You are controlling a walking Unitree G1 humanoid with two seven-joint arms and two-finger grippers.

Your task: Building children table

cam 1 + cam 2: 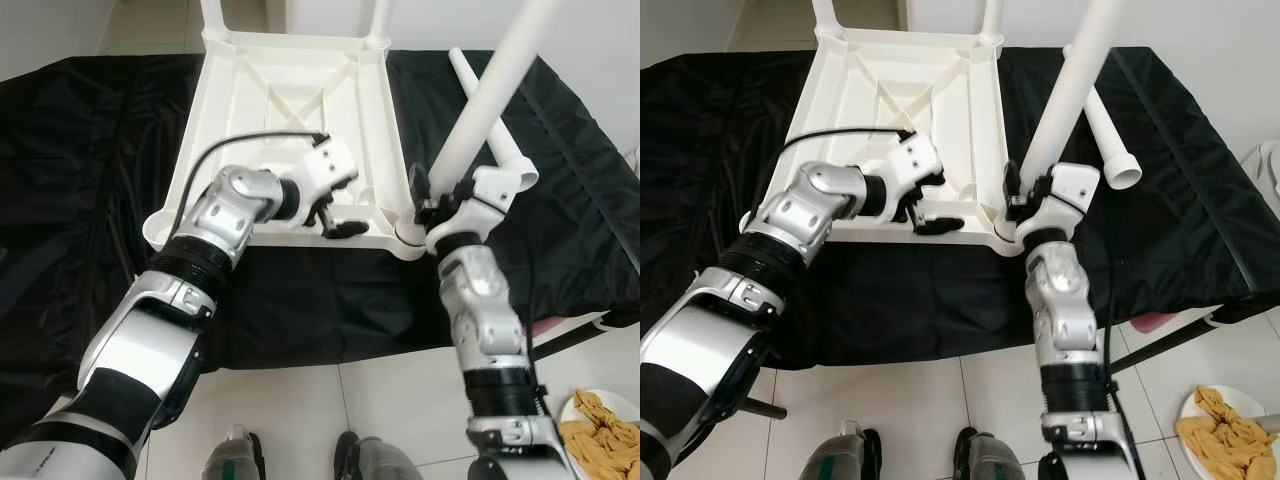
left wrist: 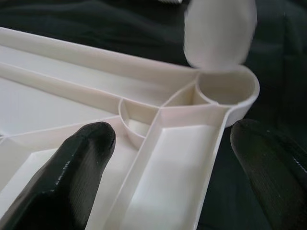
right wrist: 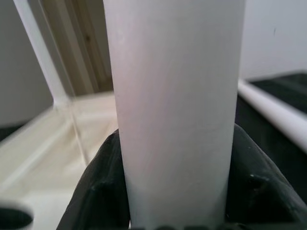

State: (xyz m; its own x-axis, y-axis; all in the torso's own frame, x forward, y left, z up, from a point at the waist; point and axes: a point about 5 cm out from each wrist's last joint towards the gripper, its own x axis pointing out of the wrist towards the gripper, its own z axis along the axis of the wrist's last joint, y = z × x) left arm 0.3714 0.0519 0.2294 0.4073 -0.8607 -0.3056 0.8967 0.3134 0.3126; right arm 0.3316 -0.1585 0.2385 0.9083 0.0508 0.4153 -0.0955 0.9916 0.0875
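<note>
While I hold the white table leg (image 1: 490,95) in my right gripper (image 1: 432,205), with the fingers clamped on its lower part, its foot end stands at the round corner socket (image 2: 225,88) of the upturned children table (image 1: 300,110). The table lies with its underside up on the black cloth (image 1: 90,150) of the tabletop, and two legs already stand at its far corners. One more leg (image 1: 1105,135) lies loose on the cloth, just beside the one I hold.

The leg is tilted, its top leaning away to my right. I think this is the main risk: if I push it down while it leans, the end can catch on the socket rim or slip off, and the light table can slide on the cloth.

My left gripper (image 1: 335,215) rests over the near edge of the table, its fingers (image 2: 79,163) apart on both sides of the rib beside the socket, not yet pressing on anything. The left forearm reaches across from my left, wrist bent inward. The right forearm reaches forward, almost level, toward the leg.
</note>
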